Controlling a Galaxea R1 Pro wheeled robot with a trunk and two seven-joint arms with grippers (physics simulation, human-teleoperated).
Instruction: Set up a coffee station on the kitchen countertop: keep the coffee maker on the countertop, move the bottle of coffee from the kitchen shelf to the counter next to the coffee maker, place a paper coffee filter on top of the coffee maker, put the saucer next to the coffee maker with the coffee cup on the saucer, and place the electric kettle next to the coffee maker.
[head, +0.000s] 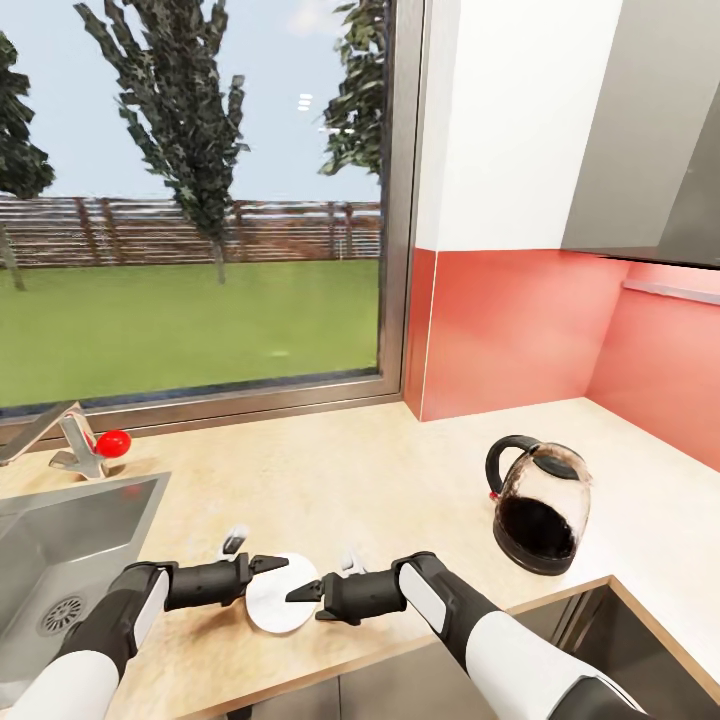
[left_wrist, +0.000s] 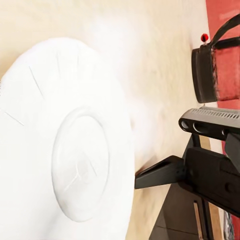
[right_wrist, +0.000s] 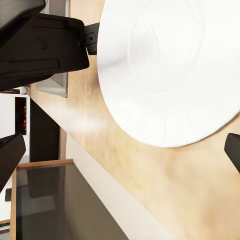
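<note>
The saucer (head: 281, 598) is held up off the tabletop (head: 380, 480), tilted, between the grippers. The left claw (head: 268, 566) is holding it from 9 o'clock, the right claw (head: 305, 592) from 3. The kettle (head: 540, 505) is standing at 2 o'clock.

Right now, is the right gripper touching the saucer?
Yes. In the head view the right gripper tip meets the saucer rim, and in the left wrist view it ends right at the rim.
</note>
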